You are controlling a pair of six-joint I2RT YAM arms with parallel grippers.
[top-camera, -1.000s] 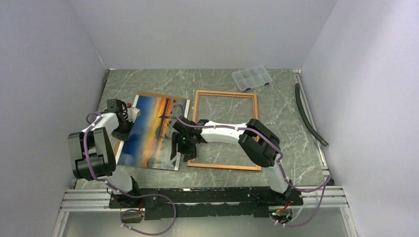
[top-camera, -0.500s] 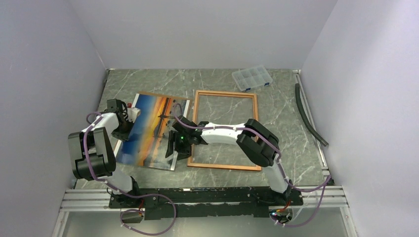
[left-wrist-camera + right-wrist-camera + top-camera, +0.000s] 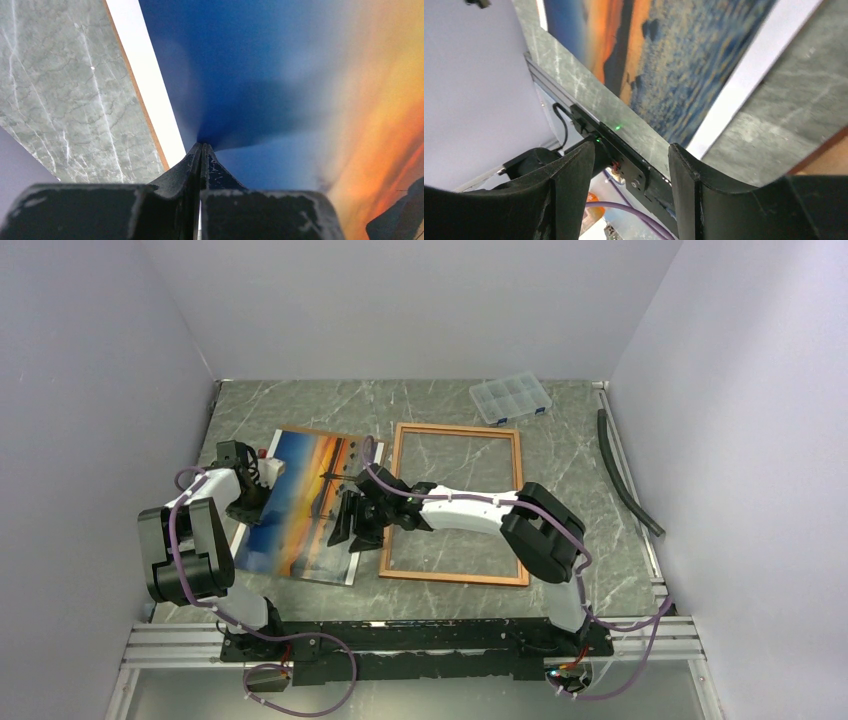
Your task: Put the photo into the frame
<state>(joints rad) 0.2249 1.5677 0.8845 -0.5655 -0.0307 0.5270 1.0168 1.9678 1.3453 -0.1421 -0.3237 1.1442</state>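
The photo (image 3: 300,502), orange sunset over blue water, lies picture side up left of the frame (image 3: 392,502), a thin reddish-brown border lying flat on the table. My left gripper (image 3: 256,490) is shut at the photo's left edge; in the left wrist view (image 3: 201,148) the jaws press on the blue part of the print (image 3: 280,75). My right gripper (image 3: 350,525) is open and empty over the photo's right edge, beside the frame's left rail. The right wrist view shows the gripper (image 3: 631,170), the photo (image 3: 664,55) and a corner of the frame (image 3: 826,150).
A brown board (image 3: 145,90) lies under the photo. A clear compartment box (image 3: 510,398) stands at the back right. A black hose (image 3: 625,475) runs along the right wall. A metal rail (image 3: 400,640) lines the near edge.
My right gripper has moved away from the near corner of the photo, farther along its right edge. The photo's near corner has shifted slightly left. The left gripper has kept its place.
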